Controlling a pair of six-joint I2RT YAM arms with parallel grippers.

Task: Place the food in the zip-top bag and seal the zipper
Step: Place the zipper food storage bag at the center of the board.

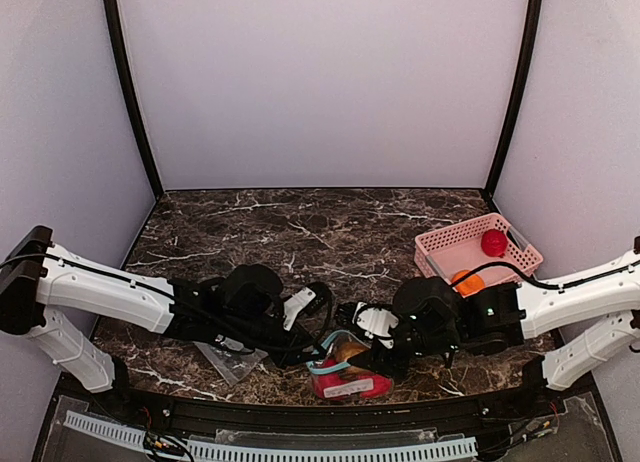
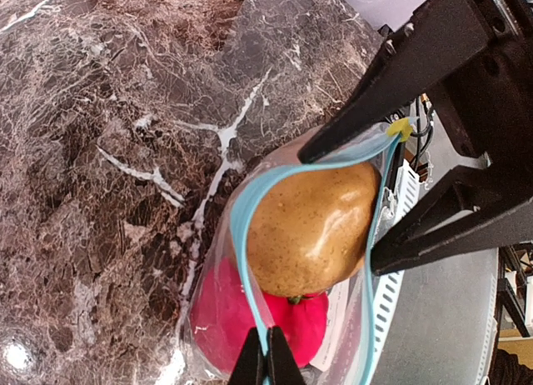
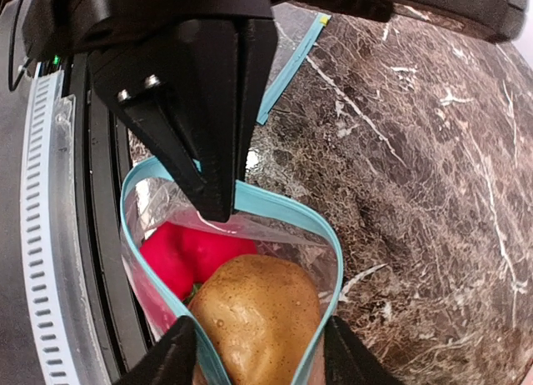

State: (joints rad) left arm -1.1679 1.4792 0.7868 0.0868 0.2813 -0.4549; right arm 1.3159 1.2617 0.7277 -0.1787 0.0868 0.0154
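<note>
Your left gripper point(image 2: 266, 362) pinches the zipper point(image 2: 241, 227), holding the bag point(image 2: 206, 318) mouth open; your right gripper point(image 3: 260, 352) straddles the brown fruit point(image 3: 258, 310) there, and I cannot tell whether it grips.

Worktop point(image 1: 300, 227): dark brown marble with white veins, running from my near edge back to the walls.
Right rear: a pink slatted basket point(image 1: 448, 252) stands on the stone, close to the right wall.
Near edge, middle: the zip-top bag point(image 1: 348, 374) rests on the stone, its teal-rimmed mouth gaping.
Near edge, left: a flat clear plastic piece point(image 1: 225, 360) lies apart from the bag. It is possibly a second bag, though I can't tell from above.
Past the bag, my right wrist view: a straight teal strip point(image 3: 287, 68) lies flat on the stone.
</note>
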